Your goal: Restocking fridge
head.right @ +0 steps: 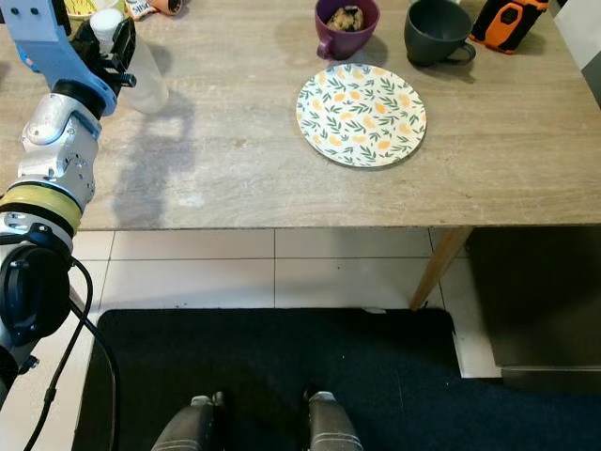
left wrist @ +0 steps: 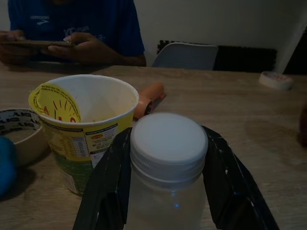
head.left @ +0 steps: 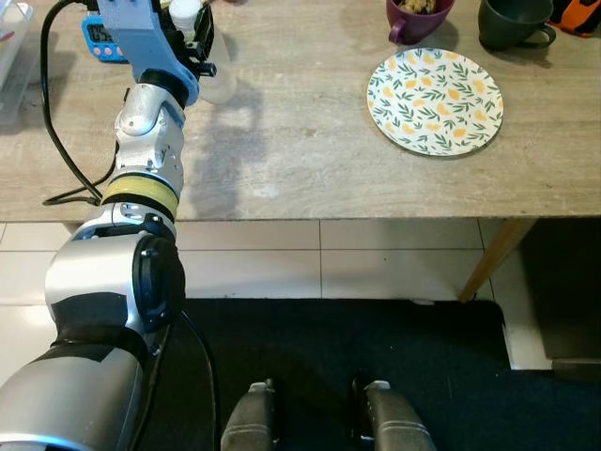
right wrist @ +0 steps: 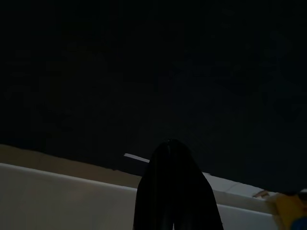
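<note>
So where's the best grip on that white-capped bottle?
On the neck just under the white cap, from the near table edge, as the left gripper sits now. The bottle stands upright, and the noodle cup crowds one side, so level fingers straddling it fit.

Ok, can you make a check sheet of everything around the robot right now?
Surface: wooden table, mostly bare in the middle.
Job's things: clear bottle with white cap, standing on the table.
Clutter: leaf-patterned plate, purple mug, dark mug, open noodle cup, tape roll.
Grippers: left claw, a finger on each side of the bottle; right claw in dark shade.
Cables: black cable on the table.
Surroundings: tiled floor, black mat, person seated opposite.
</note>
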{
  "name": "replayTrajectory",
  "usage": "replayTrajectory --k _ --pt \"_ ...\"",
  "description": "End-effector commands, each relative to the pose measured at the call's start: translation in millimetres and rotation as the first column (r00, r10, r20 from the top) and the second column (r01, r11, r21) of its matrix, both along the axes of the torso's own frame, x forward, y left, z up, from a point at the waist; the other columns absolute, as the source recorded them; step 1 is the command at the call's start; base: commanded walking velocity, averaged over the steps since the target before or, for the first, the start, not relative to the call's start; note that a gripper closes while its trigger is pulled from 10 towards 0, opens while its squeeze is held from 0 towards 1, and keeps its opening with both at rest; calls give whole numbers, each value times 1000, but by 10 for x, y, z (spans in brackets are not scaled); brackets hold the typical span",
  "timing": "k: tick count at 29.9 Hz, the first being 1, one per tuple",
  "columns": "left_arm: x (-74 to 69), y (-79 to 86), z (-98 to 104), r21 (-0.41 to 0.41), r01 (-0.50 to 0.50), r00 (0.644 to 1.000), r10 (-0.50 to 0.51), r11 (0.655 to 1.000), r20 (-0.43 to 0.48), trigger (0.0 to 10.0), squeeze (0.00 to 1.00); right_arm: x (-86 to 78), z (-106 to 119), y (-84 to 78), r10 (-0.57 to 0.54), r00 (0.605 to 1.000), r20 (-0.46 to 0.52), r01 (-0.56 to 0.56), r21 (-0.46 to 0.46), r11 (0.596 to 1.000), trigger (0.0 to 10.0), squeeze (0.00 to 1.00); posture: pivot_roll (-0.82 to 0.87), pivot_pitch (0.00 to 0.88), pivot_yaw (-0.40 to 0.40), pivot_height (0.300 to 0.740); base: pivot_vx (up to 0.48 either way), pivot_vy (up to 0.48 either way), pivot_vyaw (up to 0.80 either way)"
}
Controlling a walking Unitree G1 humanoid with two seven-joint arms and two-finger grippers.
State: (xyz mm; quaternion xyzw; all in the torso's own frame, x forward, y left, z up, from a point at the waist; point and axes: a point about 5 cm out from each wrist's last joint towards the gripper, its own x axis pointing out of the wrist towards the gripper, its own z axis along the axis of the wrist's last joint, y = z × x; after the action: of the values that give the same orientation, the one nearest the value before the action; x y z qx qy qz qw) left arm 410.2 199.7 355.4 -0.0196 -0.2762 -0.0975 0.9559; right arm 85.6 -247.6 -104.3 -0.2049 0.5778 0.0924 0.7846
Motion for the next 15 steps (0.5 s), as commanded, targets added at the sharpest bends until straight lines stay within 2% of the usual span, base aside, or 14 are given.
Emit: replayTrajectory --k 1,3,6,7,8,9,11,12,14,15 --pt "8 -23 -79 -27 34 999 -35 999 -11 0 0 -109 -46 85 -3 999 -35 4 21 1000 10000 0 -152 374 33 740 0 0 0" --pt "-7 -62 -72 -51 136 991 -136 989 11 0 0 -45 -38 96 -11 1000 -23 11 22 1000 10000 0 -143 337 33 740 0 0 0" --pt "-17 -84 -68 -52 181 983 -180 982 26 0 0 -15 -34 100 -14 1000 -17 14 23 1000 10000 0 -141 332 34 740 0 0 0" --pt "-36 -112 -74 -43 244 969 -242 969 46 4314 0 28 -28 109 -17 1000 -11 17 24 1000 10000 0 -131 300 30 740 0 0 0" --pt "-36 -112 -74 -43 244 969 -242 969 46 4314 0 28 -28 109 -17 1000 -11 17 24 1000 10000 0 -131 300 30 740 0 0 0" --pt "-58 -131 -85 -24 296 954 -294 955 62 10000 0 61 -23 115 -18 1000 -7 18 25 1000 10000 0 -127 291 27 740 0 0 0" --pt "-103 -137 -117 -3 393 916 -392 919 83 10000 0 124 -10 115 -18 1000 0 18 24 1000 10000 0 -115 258 20 740 0 0 0" --pt "-103 -137 -117 -3 393 916 -392 919 83 10000 0 124 -10 115 -18 1000 0 18 24 1000 10000 0 -115 258 20 740 0 0 0" --pt "-166 -135 -162 32 501 860 -502 865 88 10000 0 163 -1 112 -19 1000 2 19 24 1000 10000 0 -107 238 15 740 0 0 0" --pt "-209 -137 -197 55 560 822 -563 826 83 10000 0 177 2 111 -19 1000 3 19 23 1000 10000 0 -102 223 9 740 0 0 0"
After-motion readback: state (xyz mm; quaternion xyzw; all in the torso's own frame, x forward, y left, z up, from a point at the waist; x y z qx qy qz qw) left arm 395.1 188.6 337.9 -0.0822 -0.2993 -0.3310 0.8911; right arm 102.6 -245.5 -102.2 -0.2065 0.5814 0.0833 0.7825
